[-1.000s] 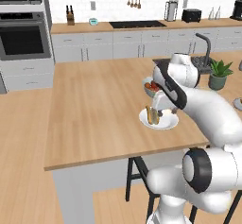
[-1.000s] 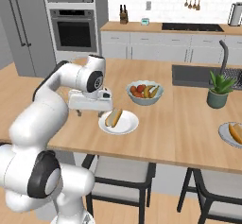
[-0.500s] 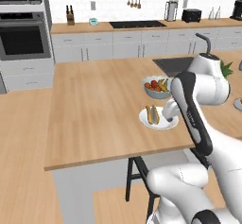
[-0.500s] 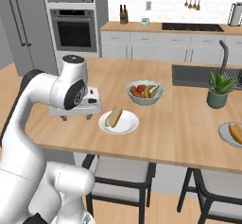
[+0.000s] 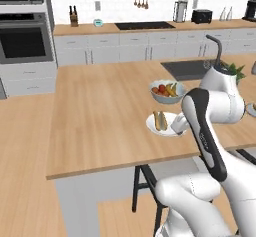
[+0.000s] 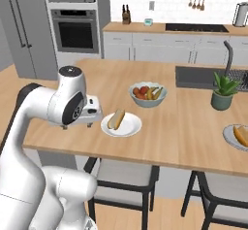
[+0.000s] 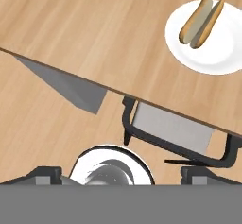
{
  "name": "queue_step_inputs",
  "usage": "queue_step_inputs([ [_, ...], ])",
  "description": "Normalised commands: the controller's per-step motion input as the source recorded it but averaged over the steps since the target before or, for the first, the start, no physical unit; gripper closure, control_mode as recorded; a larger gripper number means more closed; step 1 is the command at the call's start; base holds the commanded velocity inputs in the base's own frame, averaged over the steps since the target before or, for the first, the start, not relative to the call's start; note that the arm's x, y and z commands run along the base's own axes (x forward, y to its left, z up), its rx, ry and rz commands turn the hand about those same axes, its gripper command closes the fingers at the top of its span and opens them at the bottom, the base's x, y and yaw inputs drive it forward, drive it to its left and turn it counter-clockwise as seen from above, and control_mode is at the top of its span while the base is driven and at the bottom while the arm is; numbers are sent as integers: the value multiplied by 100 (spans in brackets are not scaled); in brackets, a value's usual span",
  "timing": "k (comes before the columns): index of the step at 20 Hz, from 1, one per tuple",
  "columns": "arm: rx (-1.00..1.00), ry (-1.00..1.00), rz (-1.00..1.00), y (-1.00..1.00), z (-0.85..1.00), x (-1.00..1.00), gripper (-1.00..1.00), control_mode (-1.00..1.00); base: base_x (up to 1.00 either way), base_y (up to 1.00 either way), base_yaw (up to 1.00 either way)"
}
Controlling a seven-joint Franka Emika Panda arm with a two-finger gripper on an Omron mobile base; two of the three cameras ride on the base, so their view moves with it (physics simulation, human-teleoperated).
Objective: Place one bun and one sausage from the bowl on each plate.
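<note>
Across the right base view: a long wooden counter (image 6: 184,127), carrying everything that matters here. Under its near edge, in the hand view, a dark-framed stool (image 7: 175,133) with a grey seat.

Toward the middle of the counter, a pale blue-grey fruit bowl (image 6: 147,94), no part of the job. At 7 o'clock from it and close by, the nearer plate (image 6: 130,128), already loaded with a bun and sausage (image 6: 116,119) lying side by side.

Far off at 3 o'clock from that plate, at the counter's right end, a second plate (image 6: 228,138), cut off by the picture's edge. Holding something tan, bun-like; hard to say whether a sausage lies with it.

Just beside the nearer plate at 9 o'clock, over the counter's front edge, the gripper (image 7: 125,175): jaws spread wide, nothing between them, looking straight down.

From the hand view, the loaded plate up at 1 o'clock, its bun and sausage with long axes running from 7 to 1 o'clock.

Judging by this, nearer plate done; next pick likely to call for a long swing away from here, toward the bowl and then the far plate.
</note>
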Motion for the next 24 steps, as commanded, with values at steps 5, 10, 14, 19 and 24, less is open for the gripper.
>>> queue_step_inputs([
  [5,0,0,0,0,0,0,-100,100,-85,-73,-17],
  [10,0,0,0,0,0,0,-100,100,-1,-100,-25],
  [14,0,0,0,0,0,0,-100,100,20,-100,-2],
  [19,0,0,0,0,0,0,-100,100,24,-100,0],
  [24,0,0,0,0,0,0,-100,100,2,-100,0],
])
